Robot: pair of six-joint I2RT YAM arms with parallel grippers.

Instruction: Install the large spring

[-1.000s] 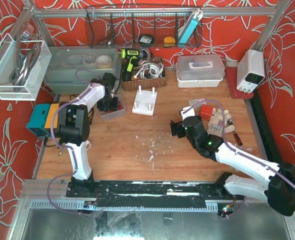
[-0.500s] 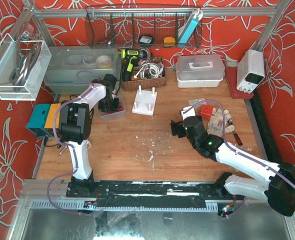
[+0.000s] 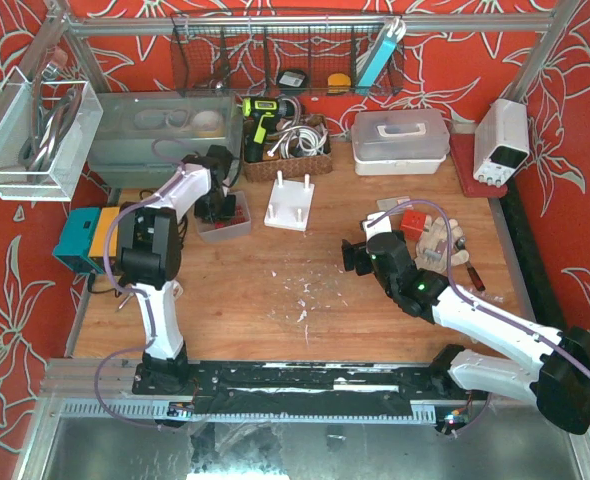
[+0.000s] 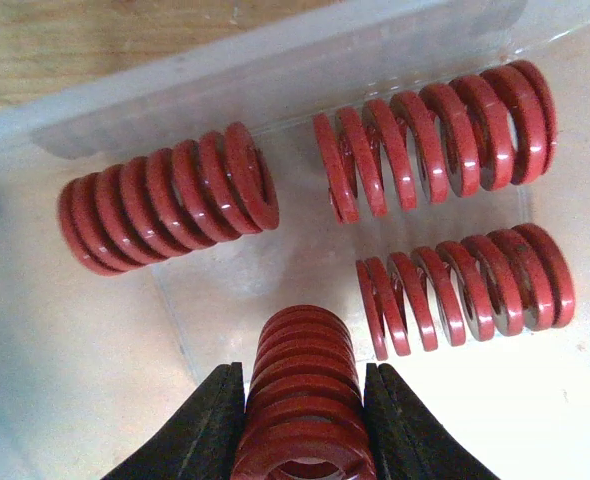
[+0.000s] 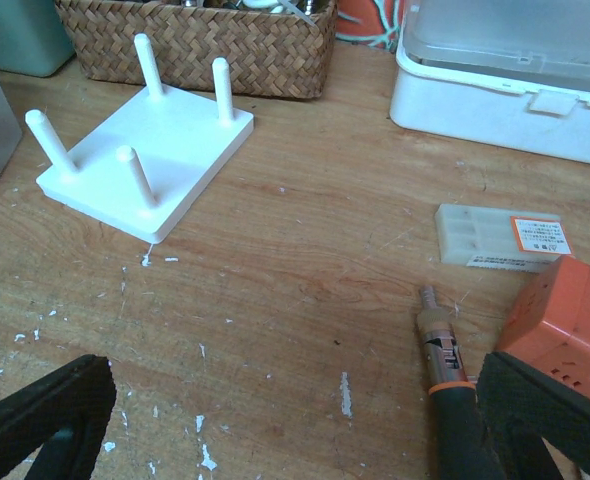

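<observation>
Scuffed wooden table (image 3: 275,300), red floral walls around. Left gripper (image 4: 303,378) is down in the clear bin (image 3: 240,228) at rear left, jaws pressed on both flanks of one large spring (image 4: 300,335) seen end-on; gripped for lifting out, I judge. Three other springs (image 4: 170,195) lie near it, not touching. White peg board (image 5: 147,165), four bare pegs, sits just right of the bin: the likely seat. Right gripper (image 5: 295,420) hovers spread wide and empty, facing the board. Orange block (image 5: 565,320) and screwdriver (image 5: 443,360) lie below it, off the path.
</observation>
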